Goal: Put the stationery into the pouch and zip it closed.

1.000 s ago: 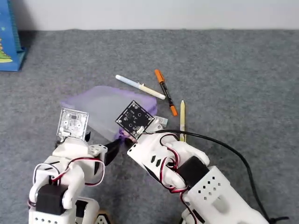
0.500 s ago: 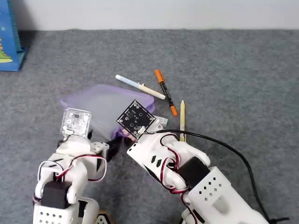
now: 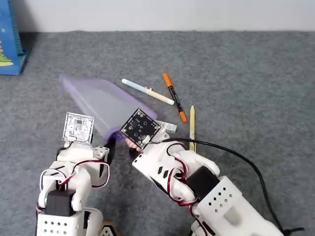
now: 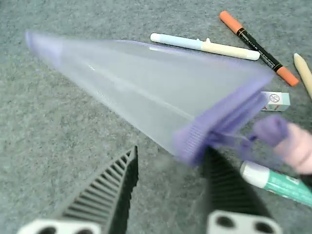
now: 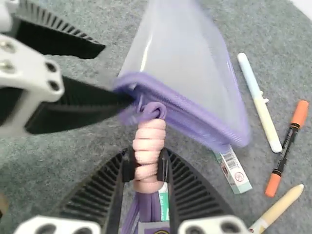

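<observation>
The translucent purple pouch [image 3: 101, 102] is tilted, its zipper end [image 5: 146, 100] raised off the carpet. My right gripper [image 5: 145, 158] is shut on the pink zipper pull cord [image 5: 147, 146]. Beside that corner my left gripper [image 4: 170, 155] stands open, one finger [image 5: 73, 105] touching the purple edge. Loose on the carpet lie a blue and cream pen [image 3: 147, 92], an orange marker [image 3: 174, 97], a wooden pencil [image 3: 192, 125] and a small eraser [image 4: 275, 100]. A white and green tube [image 4: 273, 183] lies under the right gripper.
A blue box [image 3: 9, 44] stands at the far left by the wall. A black cable [image 3: 236, 155] runs over the right arm. Grey carpet [image 3: 256, 88] lies open to the right of the pens.
The pouch has swung and lifted at its zipper end, so its far corner now points to the back left. The left gripper has moved forward to the pouch's corner.
</observation>
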Tool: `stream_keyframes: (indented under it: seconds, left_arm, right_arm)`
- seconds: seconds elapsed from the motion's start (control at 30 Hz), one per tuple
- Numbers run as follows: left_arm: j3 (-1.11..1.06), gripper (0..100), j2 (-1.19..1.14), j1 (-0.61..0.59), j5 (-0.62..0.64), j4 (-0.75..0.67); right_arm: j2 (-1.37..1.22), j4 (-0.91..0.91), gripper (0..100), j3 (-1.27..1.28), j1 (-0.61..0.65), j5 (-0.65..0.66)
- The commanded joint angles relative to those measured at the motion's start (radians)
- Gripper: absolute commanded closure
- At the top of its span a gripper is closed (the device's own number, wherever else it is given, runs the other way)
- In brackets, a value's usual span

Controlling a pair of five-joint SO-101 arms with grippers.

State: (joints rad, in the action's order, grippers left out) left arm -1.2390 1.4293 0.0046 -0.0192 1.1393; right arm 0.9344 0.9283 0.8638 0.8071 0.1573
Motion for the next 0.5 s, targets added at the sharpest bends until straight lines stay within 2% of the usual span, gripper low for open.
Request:
stream_keyframes:
  seconds: [0.0, 0.17, 0.37, 0.47]
  left_arm:
    - [0.005, 89, 0.002, -0.009, -0.015, -0.044]
    - [0.007, 99, 0.002, -0.011, -0.018, -0.046]
    - [0.008, 99, 0.002, -0.012, -0.014, -0.046]
    - [0.008, 99, 0.002, -0.054, -0.011, -0.048]
  right_arm:
    - [0.021, 0.005, 99.1, -0.008, 0.028, -0.009]
    - [0.027, 0.005, 99.1, 0.006, 0.028, -0.006]
    - [0.03, 0.021, 99.1, 0.008, 0.022, -0.002]
    - [0.03, 0.033, 99.1, 0.006, 0.008, -0.002]
